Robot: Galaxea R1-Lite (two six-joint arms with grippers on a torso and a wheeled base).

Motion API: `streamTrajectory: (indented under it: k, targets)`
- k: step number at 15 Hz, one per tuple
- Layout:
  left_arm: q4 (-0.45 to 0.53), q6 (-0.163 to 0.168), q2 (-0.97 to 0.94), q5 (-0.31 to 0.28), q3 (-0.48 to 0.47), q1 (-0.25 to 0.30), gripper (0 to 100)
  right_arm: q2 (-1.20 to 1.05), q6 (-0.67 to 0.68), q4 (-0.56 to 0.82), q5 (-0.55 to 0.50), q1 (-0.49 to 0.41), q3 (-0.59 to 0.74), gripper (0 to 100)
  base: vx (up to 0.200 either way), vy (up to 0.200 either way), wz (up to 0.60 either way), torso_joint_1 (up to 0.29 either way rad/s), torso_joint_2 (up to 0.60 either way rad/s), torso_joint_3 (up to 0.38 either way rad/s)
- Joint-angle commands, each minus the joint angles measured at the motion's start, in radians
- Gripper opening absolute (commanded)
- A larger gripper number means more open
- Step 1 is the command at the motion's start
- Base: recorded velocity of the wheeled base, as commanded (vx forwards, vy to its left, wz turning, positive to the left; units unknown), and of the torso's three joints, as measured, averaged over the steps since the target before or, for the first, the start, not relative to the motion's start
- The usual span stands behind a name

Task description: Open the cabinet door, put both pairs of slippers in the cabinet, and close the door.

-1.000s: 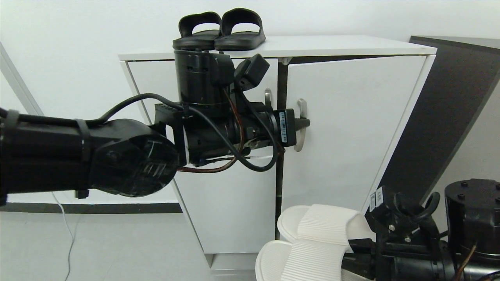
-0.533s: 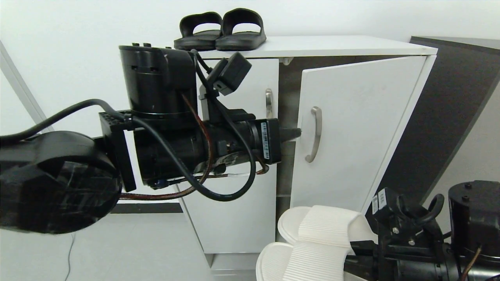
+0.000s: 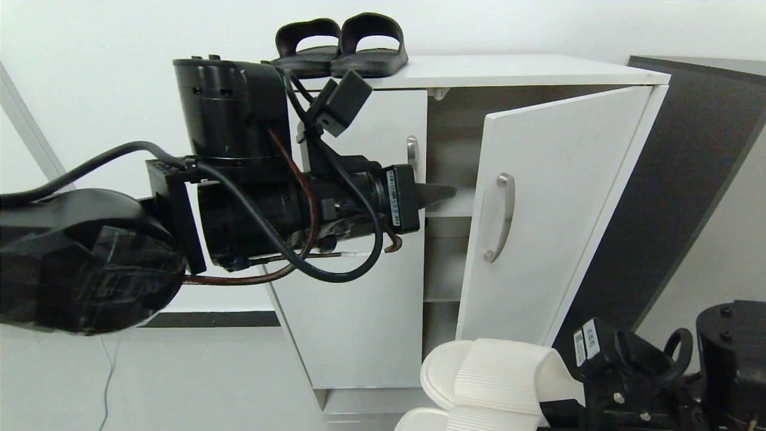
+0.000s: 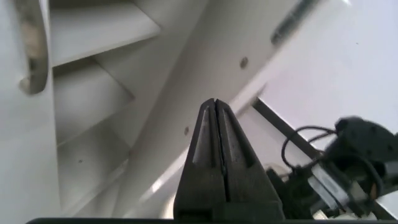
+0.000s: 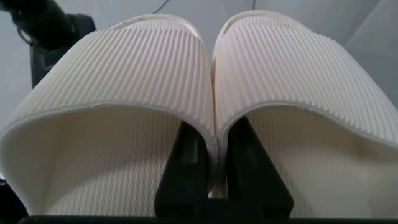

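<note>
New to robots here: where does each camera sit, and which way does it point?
Head view: on the head, facing forward at the cabinet, right door open, black slippers on top; left arm and right arm show.
Left wrist view: on the left wrist, looking along the shut left end effector into the cabinet's shelves.
Right wrist view: on the right wrist, looking along the right end effector clamped on the white slippers.
Shared: head and right wrist views both show the white slippers.

One slipper pair (image 3: 341, 45) atop cabinet (image 3: 538, 69), other pair (image 3: 497, 371) before its door (image 3: 556, 209)
</note>
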Motion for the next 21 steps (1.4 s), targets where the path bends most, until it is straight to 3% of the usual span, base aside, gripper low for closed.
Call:
streamTrajectory:
  k: [1,4,6,10,11,12,16,21]
  targets:
    - [-0.026,-0.004,0.101,0.004,-0.069,0.001,0,-0.011,-0.016,0.001,0.001,0.020,0.027,0,0.000,0.000,0.00,0.000,0.00,0.000]
    - [-0.112,-0.075,0.179,0.008,-0.114,0.001,0,-0.011,-0.044,0.001,0.004,0.024,0.042,0,0.000,0.000,0.00,0.000,0.00,0.000]
    - [-0.121,-0.098,0.211,0.022,-0.141,0.007,0,-0.014,-0.045,0.001,0.004,0.040,0.062,0,0.000,0.000,0.00,0.000,0.00,0.000]
    - [-0.123,-0.107,0.231,0.030,-0.156,0.016,0,-0.011,-0.045,0.001,0.004,0.057,0.067,0,-0.150,0.000,0.00,0.004,0.01,-0.002]
    - [-0.123,-0.133,0.225,0.030,-0.149,0.008,0,-0.011,-0.045,0.001,0.004,0.057,0.067,0,-0.200,0.000,0.00,0.002,0.00,-0.002]
    - [-0.123,-0.139,0.210,0.030,-0.133,-0.012,0,-0.009,-0.045,0.001,0.004,0.057,0.068,0,-0.200,0.000,0.00,0.002,0.00,0.007]
    - [-0.197,-0.132,0.137,0.021,-0.035,-0.122,0,-0.008,-0.045,0.001,0.007,0.058,0.068,0,-0.200,0.000,0.00,0.002,0.00,0.001]
    - [-0.230,-0.118,0.137,0.028,-0.018,-0.102,0,-0.003,-0.045,-0.002,0.008,0.058,0.070,0,0.000,0.000,0.00,0.000,0.00,0.000]
